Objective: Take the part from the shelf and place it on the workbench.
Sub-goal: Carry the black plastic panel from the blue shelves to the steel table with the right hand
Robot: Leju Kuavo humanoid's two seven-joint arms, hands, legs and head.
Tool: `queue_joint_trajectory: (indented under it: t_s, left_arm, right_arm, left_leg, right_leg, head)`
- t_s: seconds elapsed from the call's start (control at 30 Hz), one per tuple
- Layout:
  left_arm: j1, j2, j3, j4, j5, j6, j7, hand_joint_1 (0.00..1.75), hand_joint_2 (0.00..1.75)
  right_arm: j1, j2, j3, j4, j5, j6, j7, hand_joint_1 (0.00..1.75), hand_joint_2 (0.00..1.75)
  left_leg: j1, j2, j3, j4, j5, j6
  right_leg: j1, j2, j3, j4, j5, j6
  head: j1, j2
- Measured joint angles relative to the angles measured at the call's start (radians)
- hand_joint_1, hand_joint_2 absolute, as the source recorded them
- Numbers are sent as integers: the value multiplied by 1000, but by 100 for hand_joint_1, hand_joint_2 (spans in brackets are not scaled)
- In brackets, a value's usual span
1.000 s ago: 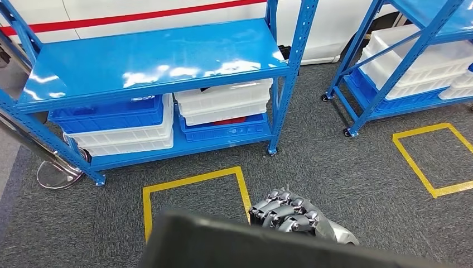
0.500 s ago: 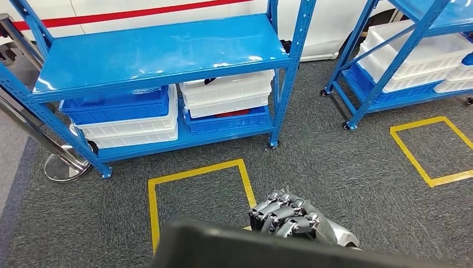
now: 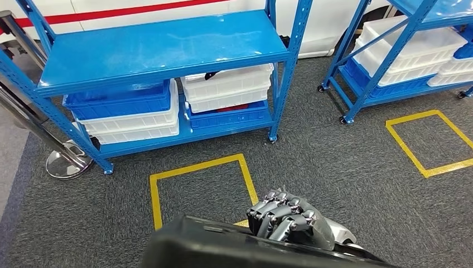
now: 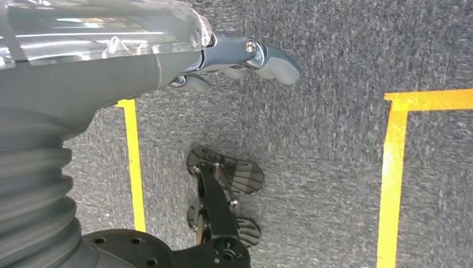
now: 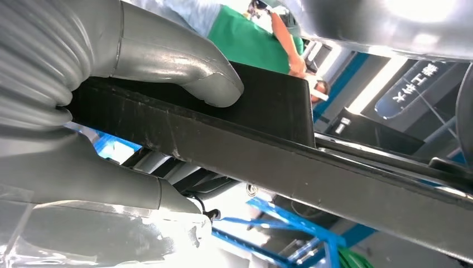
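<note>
The part (image 3: 223, 248) is a flat black piece that lies across the bottom edge of the head view. My right hand (image 3: 284, 218) grips its right end, fingers curled over the top edge. In the right wrist view the grey thumb (image 5: 206, 84) presses on the part's black face (image 5: 262, 111), with the fingers under it. My left hand (image 4: 240, 58) hangs over the grey carpet with its fingers sticking out, and it holds nothing. The blue shelf (image 3: 162, 47) stands ahead, its upper board bare.
White bins (image 3: 228, 89) and blue bins (image 3: 120, 100) fill the shelf's lower level. A second blue shelf (image 3: 401, 33) with white bins stands at right. Yellow tape squares (image 3: 195, 166) (image 3: 407, 148) mark the carpet. A round metal stand base (image 3: 67, 162) sits at left. A person in green (image 5: 251, 39) is behind.
The whole picture has shifted, so the camera moved: the shelves sit a little higher. My right hand still grips the black part, which now shows more of its edge.
</note>
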Motion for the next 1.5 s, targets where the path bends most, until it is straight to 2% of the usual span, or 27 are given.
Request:
queue_joint_trajectory:
  t_s: [0.07,0.17,0.23,0.27,0.3,0.37,0.4,0.43,0.5,0.53,0.6,0.67,0.73,0.77,0.8,0.87,0.9,0.97,1.03,1.1,1.17,1.23,1.27,1.33,1.4,1.47,1.5]
  left_arm:
    - [-1,0,1,0,4,2,4,0,175]
    - [-2,0,2,0,7,16,9,0,175]
    - [-1,0,2,0,6,33,11,0,175]
    - [-1,0,2,0,4,40,12,0,175]
    - [-2,0,2,0,2,47,12,0,175]
    - [-2,-1,2,0,-1,56,10,0,175]
    - [-2,-1,2,0,-2,58,7,0,175]
    - [-1,-2,2,0,-2,59,3,0,175]
    - [-2,-2,2,0,-3,65,-10,0,175]
    - [-3,-2,2,0,-4,69,-16,0,175]
    - [-3,-4,2,0,-9,84,-24,0,175]
    - [1,-6,2,0,-14,101,-26,0,175]
    - [5,-6,2,0,-15,110,-25,0,175]
    - [6,-6,2,0,-15,111,-25,0,175]
    - [7,-6,2,0,-15,111,-25,0,175]
    - [6,-6,2,0,-16,112,-25,0,175]
    - [6,-6,2,0,-17,112,-27,0,175]
    - [9,-6,2,0,-18,111,-30,0,175]
    - [11,-6,2,0,-24,114,-28,0,175]
    - [10,-5,2,0,-33,124,-17,0,175]
    - [11,-3,2,0,-35,131,-6,0,175]
    - [15,1,3,-1,-28,131,1,0,175]
    - [15,3,4,-2,-23,128,2,0,175]
    - [14,7,9,-3,-15,120,4,0,175]
    - [13,12,12,-6,-12,111,2,0,175]
    - [13,19,15,-9,-8,102,-4,0,175]
    - [13,22,16,-10,-7,96,-8,0,175]
  right_arm:
    - [1,0,-3,4,-13,14,0,164,175]
    - [2,0,-10,14,-29,30,0,164,175]
    - [4,0,-14,21,-34,40,0,164,175]
    - [4,0,-16,25,-36,44,0,164,175]
    - [4,0,-18,27,-37,47,0,164,175]
    - [2,0,-22,31,-39,50,0,164,175]
    - [1,0,-24,32,-40,50,1,164,175]
    - [0,1,-26,33,-41,50,1,164,175]
    - [1,1,-30,36,-43,49,1,164,175]
    - [1,1,-33,37,-43,49,1,164,175]
    - [2,2,-37,39,-44,47,0,164,175]
    - [3,2,-42,43,-46,47,0,164,175]
    - [9,2,-50,48,-54,48,0,164,175]
    - [11,2,-54,52,-58,50,0,164,175]
    - [13,2,-57,55,-64,53,0,164,175]
    - [13,2,-64,61,-73,61,0,164,175]
    - [12,2,-68,64,-76,66,0,164,175]
    - [11,2,-74,70,-82,70,0,164,175]
    - [10,2,-80,77,-84,71,0,164,175]
    - [8,2,-85,86,-85,72,0,164,175]
    - [4,2,-88,95,-84,77,0,164,175]
    - [4,4,-88,103,-76,83,3,164,175]
    - [5,6,-88,106,-70,86,5,164,175]
    - [6,11,-88,111,-56,90,10,164,175]
    - [5,19,-89,118,-42,99,12,164,175]
    - [3,26,-88,124,-29,108,10,164,175]
    - [3,29,-88,127,-21,111,7,164,175]
  left_leg:
    - [1,14,-7,-3,8,16]
    - [-4,35,-22,-4,19,33]
    - [-10,50,-32,0,23,37]
    - [-13,57,-35,2,23,38]
    - [-16,64,-36,4,24,38]
    - [-22,78,-37,8,23,36]
    - [-25,86,-39,10,24,33]
    - [-27,94,-40,11,25,30]
    - [-28,110,-42,11,27,22]
    - [-28,107,-43,14,22,17]
    - [-24,73,-65,68,-21,7]
    - [-18,34,-117,195,-92,0]
    - [-14,24,-156,293,-122,-4]
    - [-13,23,-152,289,-108,-5]
    - [-11,20,-130,248,-78,-5]
    - [-7,-16,-64,116,-14,-3]
    - [-5,-37,-40,62,0,-1]
    - [-4,-57,-26,23,0,4]
    - [-3,-39,-28,15,5,14]
    - [-1,-16,-27,7,13,27]
    - [-1,9,-29,3,17,35]
    - [-4,34,-30,4,16,36]
    - [-4,47,-31,4,16,36]
    - [-4,68,-29,6,13,32]
    - [-7,85,-27,10,8,23]
    - [-12,100,-25,11,5,12]
    - [-14,109,-24,11,5,7]
  right_leg:
    - [-2,2,-18,32,-25,10]
    - [-3,-2,-92,204,-125,18]
    - [-3,-4,-121,284,-150,18]
    - [-2,-7,-107,268,-134,15]
    - [0,-14,-73,215,-104,10]
    - [10,-53,6,73,-57,-5]
    - [16,-69,29,27,-47,-12]
    - [21,-78,36,5,-45,-18]
    - [22,-63,31,0,-39,-27]
    - [19,-54,30,-4,-34,-31]
    - [11,-36,27,-12,-22,-42]
    - [11,-16,19,-13,-16,-48]
    - [11,7,14,-10,-12,-48]
    - [11,19,12,-8,-11,-47]
    - [11,31,11,-4,-10,-46]
    - [10,53,7,4,-11,-42]
    - [11,63,1,9,-11,-37]
    - [9,83,-13,15,-5,-24]
    - [6,95,-25,17,1,-11]
    - [8,62,-44,51,-23,-2]
    - [6,15,-96,163,-86,4]
    - [0,0,-149,279,-130,10]
    - [-2,-3,-154,293,-126,12]
    - [-6,-17,-104,206,-71,13]
    - [-2,-63,-32,73,-29,7]
    - [8,-87,-10,22,-25,-4]
    - [11,-78,-13,21,-22,-10]
  head:
    - [0,0]
    - [1,0]
    - [1,0]
    - [1,0]
    - [0,0]
    - [0,0]
    - [0,0]
    - [0,0]
    - [0,0]
    - [0,0]
    - [-1,0]
    - [-2,0]
    - [-2,0]
    - [-2,0]
    - [-2,0]
    - [-1,0]
    - [-1,0]
    - [-1,0]
    - [0,0]
    - [2,0]
    - [6,0]
    - [6,0]
    - [6,0]
    - [6,0]
    - [6,0]
    - [6,0]
    - [5,0]
